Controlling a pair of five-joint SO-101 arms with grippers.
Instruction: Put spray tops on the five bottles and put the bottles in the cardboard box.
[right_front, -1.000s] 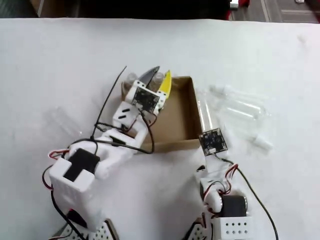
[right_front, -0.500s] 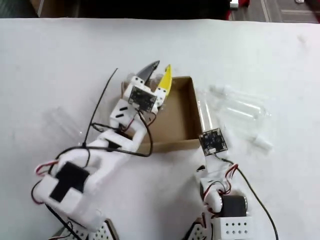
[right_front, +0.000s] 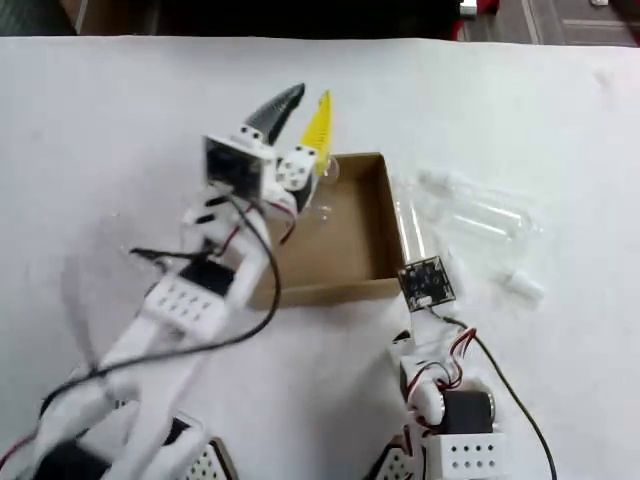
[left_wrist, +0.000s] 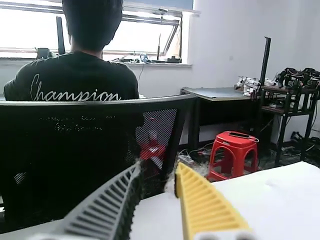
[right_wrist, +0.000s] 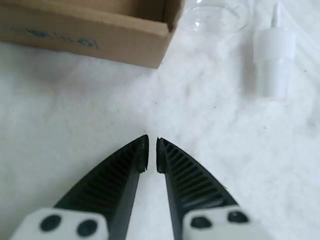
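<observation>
While our left gripper hangs parted and empty near the far corner of the box, the spray top lies just right of our nearly closed, empty right gripper, the nearer one.

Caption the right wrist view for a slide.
Right gripper, shut and empty, over the white table near the brown cardboard box, a white plastic spray top and a clear bottle.

White table, bearing one open cardboard box, several clear bottles lying on their sides just right of the box in the high view, and one white spray top near the box's front right corner.
</observation>
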